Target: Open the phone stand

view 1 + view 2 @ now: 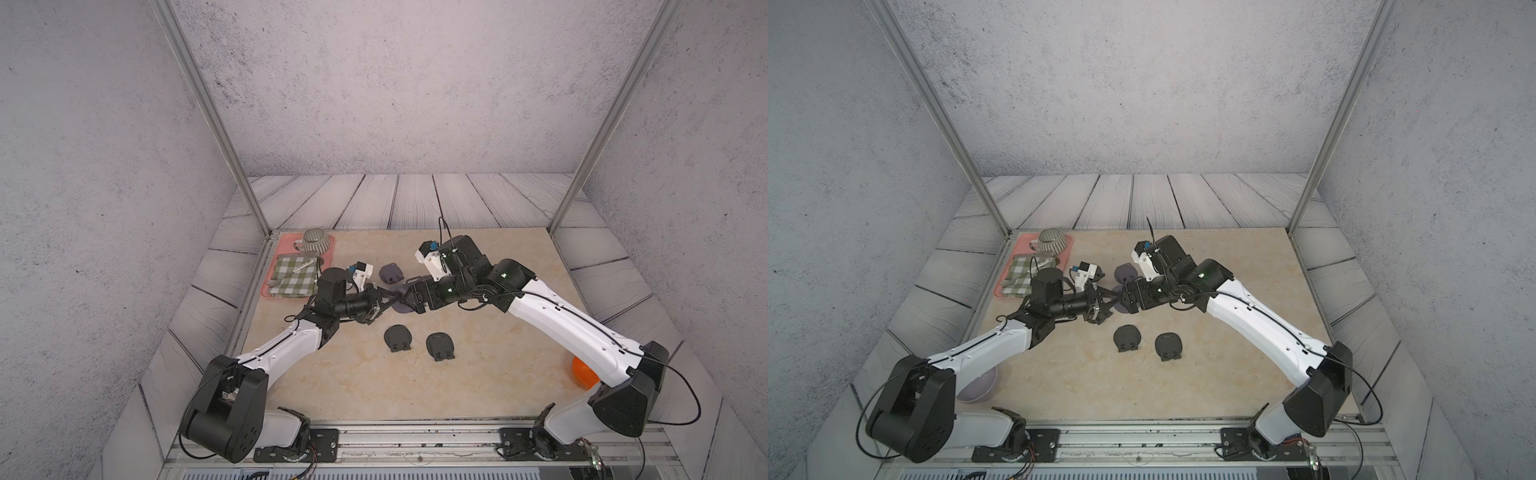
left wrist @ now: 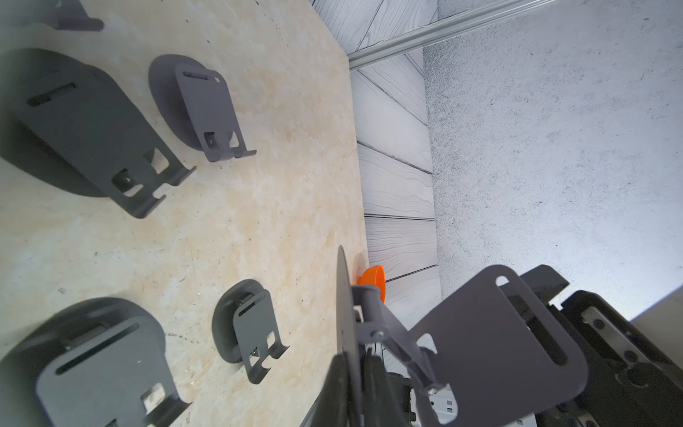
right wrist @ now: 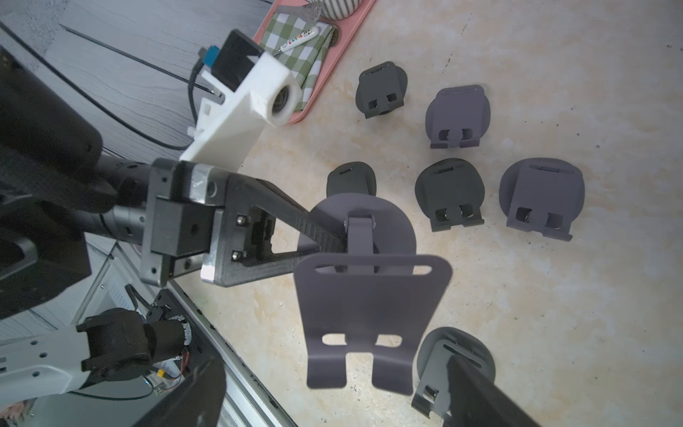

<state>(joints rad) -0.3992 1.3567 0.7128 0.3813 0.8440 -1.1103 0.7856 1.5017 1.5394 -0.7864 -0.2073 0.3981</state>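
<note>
Grey phone stand [image 3: 373, 307] hangs above your bench [image 3: 554, 332], its round base [image 3: 395, 222] pinched by the closed left tool [image 3: 329, 246]; your right tool [image 1: 410, 295] gapes empty beside it. Nudge it and that thin edge grip may slip.

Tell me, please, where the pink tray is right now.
In both top views the pink tray lies at the far left corner of the table, by the frame post.
</note>
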